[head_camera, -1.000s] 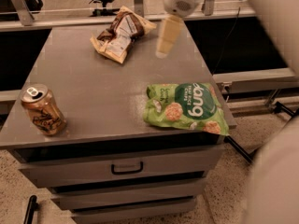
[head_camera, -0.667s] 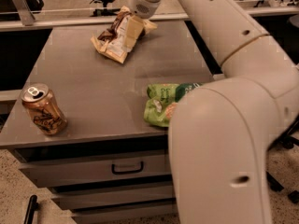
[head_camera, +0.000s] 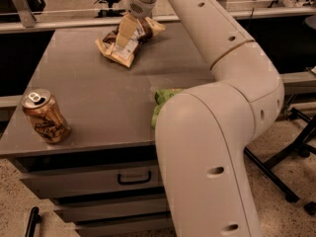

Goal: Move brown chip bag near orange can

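Claw [head_camera: 124, 39] points down over brown chip bag [head_camera: 111, 52].

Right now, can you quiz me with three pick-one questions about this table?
1. Where is the gripper?
A at the chip bag, at the back of the table
B in a drawer
C on the floor

2. What colour is the other bag, peeking out behind the arm?
A blue
B green
C red

3. How is the can?
A squashed flat
B lying down
C standing up

Answers: 1 A, the gripper sits over the chip bag. 2 B, a green edge shows beside the arm. 3 C, its silver top faces up.
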